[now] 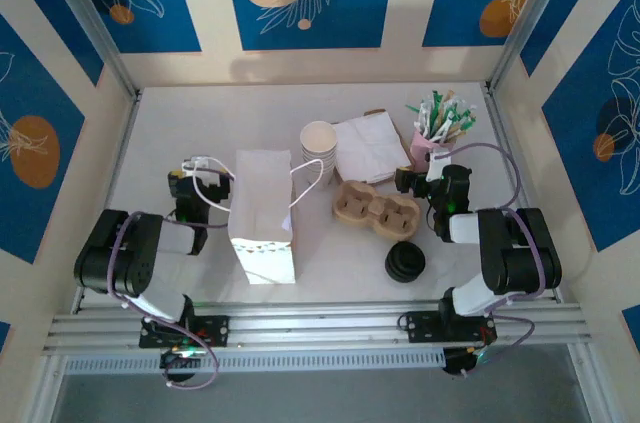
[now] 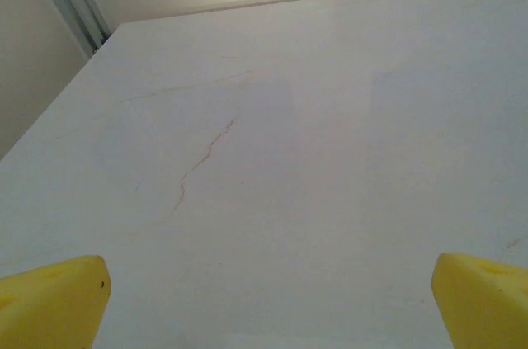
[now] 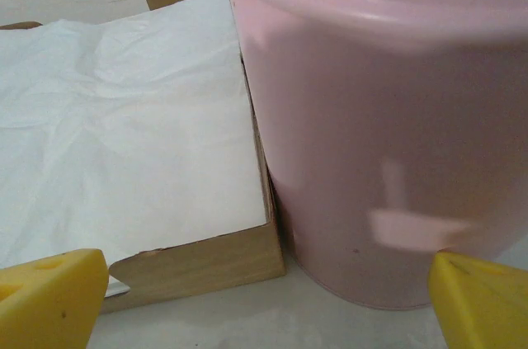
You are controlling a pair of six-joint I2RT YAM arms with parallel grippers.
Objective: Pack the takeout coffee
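nothing is held yet, so the job looks to be at its start, and the step in hand is judged to be the first reach for the takeout coffee (image 1: 405, 263). its loose lids show from above as a black stack on the worktop (image 1: 200, 123), near the right arm's base and just near of the cardboard cup carrier (image 1: 378, 211). the right jaws stand wide apart, yellow fingertips (image 3: 49, 295) at either side of the wrist view, facing the pink cup (image 3: 371, 134) and the box of white napkins (image 3: 124, 118) rather than the lids. the left jaws are wide apart too, their fingertips (image 2: 49, 299) over bare worktop left of the white paper bag (image 1: 262, 213). to do it well, the right arm, being closer, should probably turn back toward the near edge, come down around the lids, close gently and keep them level. it should stay clear of the carrier and the stack of lidless cups (image 1: 318, 141). no brand, label or writing can be read; the bag has small marks by its near edge, too small to make out.
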